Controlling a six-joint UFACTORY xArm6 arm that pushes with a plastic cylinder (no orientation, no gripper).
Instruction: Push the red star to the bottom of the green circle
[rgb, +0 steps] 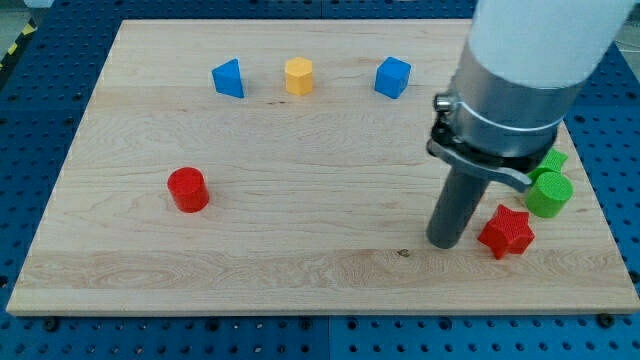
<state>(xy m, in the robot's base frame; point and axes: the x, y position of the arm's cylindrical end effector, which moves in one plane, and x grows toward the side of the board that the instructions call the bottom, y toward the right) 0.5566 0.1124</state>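
"One red star (506, 231) lies at the board's (300, 260) lower right, just below and left of the green circle (549, 193), with my tip (446, 243) just beside its left side."

"Anything held?"

"Nothing; a bare rod, no fingers to open or close. The risk: an off-centre shove may spin the star toward the right edge, or into the circle and the green block (553, 160) behind it."

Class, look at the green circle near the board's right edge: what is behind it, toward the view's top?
Behind the green circle a second green block peeks out; the arm covers most of it, so its shape cannot be told. The red star lies below-left, beside my tip.
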